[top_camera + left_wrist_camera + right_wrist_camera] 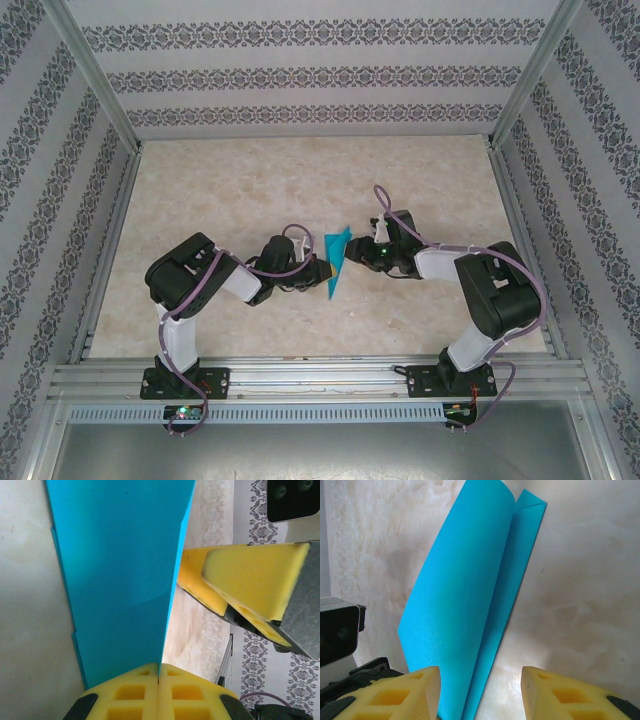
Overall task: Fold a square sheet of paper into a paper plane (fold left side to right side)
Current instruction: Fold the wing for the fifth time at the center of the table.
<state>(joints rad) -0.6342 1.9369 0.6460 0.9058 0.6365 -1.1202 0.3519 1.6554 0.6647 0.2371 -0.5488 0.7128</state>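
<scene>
The left gripper [159, 680] is clamped shut on the folded teal paper [120, 580], its pads meeting on the crease. The right gripper [480, 680] is open, with the paper in the gap, close to one finger. The paper is held over mid-counter [250, 180], well away from every edge. It runs near to far, narrowing toward the arms.

Plain teal-blue folded paper sheet [337, 262] against a cream, brown-veined marbled tabletop [250, 190]. At twelve o'clock, the white back wall [300, 70] carries dark floral stripes.
</scene>
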